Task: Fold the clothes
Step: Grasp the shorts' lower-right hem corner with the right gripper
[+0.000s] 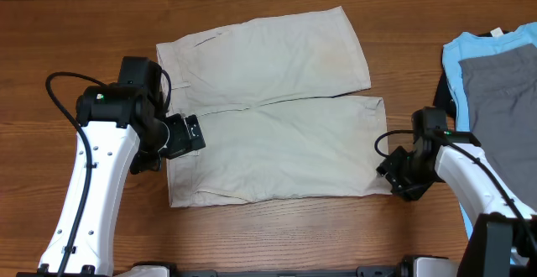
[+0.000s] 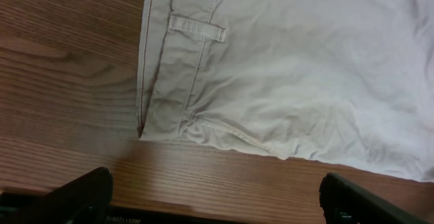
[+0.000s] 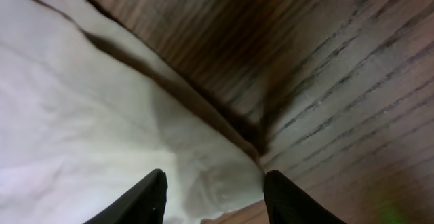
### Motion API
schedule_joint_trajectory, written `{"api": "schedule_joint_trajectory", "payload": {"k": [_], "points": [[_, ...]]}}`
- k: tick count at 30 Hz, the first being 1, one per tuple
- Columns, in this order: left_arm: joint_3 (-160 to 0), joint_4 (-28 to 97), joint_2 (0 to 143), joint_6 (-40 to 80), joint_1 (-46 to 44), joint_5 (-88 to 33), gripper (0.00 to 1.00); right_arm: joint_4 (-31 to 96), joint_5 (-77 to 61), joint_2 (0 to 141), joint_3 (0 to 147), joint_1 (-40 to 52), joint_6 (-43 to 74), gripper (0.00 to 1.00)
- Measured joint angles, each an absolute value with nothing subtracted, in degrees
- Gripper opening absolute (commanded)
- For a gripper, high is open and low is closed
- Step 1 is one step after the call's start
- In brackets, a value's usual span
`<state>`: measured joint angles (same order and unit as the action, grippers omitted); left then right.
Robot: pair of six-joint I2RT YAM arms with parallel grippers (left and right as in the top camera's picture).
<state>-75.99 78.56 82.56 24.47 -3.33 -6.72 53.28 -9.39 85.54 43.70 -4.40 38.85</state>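
Shorts (image 1: 268,117) flat (2 legs); left gripper (image 2: 213,183) spread wide, right gripper (image 3: 215,180) half open, seemingly empty.

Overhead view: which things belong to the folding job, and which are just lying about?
Part of the job: khaki shorts, spread flat; left gripper, open near the waistband corner; right gripper, open at a leg hem corner.
Lying about: light blue T-shirt; grey garment on top of it.
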Motion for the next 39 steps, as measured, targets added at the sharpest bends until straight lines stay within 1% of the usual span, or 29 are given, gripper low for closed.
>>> {"api": "schedule_joint_trajectory", "payload": {"k": [5,7,8,19,24,28,29,30,35,39], "points": [[-76.0,78.6,82.6,24.5,-3.3,-6.7,1.00,51.5,-9.4,85.9,41.7,-4.4,39.0,0.53],[-76.0,78.6,82.6,24.5,-3.3,-6.7,1.00,51.4,-9.4,85.9,41.6,-4.4,39.0,0.62],[-76.0,78.6,82.6,24.5,-3.3,-6.7,1.00,51.4,-9.4,85.9,41.6,-4.4,39.0,0.63],[-76.0,78.6,82.6,24.5,-3.3,-6.7,1.00,54.6,-9.6,85.9,41.6,-4.4,39.0,0.66],[-76.0,78.6,82.6,24.5,-3.3,-6.7,1.00,51.4,-10.5,85.9,40.3,-4.4,39.4,0.66],[-76.0,78.6,82.6,24.5,-3.3,-6.7,1.00,50.0,-12.1,85.4,39.2,-4.4,40.1,0.70],[-76.0,78.6,82.6,24.5,-3.3,-6.7,1.00,49.8,-12.3,85.3,39.2,-4.4,40.2,0.68],[-76.0,78.6,82.6,24.5,-3.3,-6.7,1.00,49.8,-12.6,85.3,39.1,-4.4,40.4,0.61],[-76.0,78.6,82.6,24.5,-3.3,-6.7,1.00,49.3,-13.4,85.3,38.7,-4.4,40.9,0.41],[-76.0,78.6,82.6,24.5,-3.3,-6.7,1.00,48.9,-13.8,85.3,38.5,-4.4,40.8,0.36]]}}
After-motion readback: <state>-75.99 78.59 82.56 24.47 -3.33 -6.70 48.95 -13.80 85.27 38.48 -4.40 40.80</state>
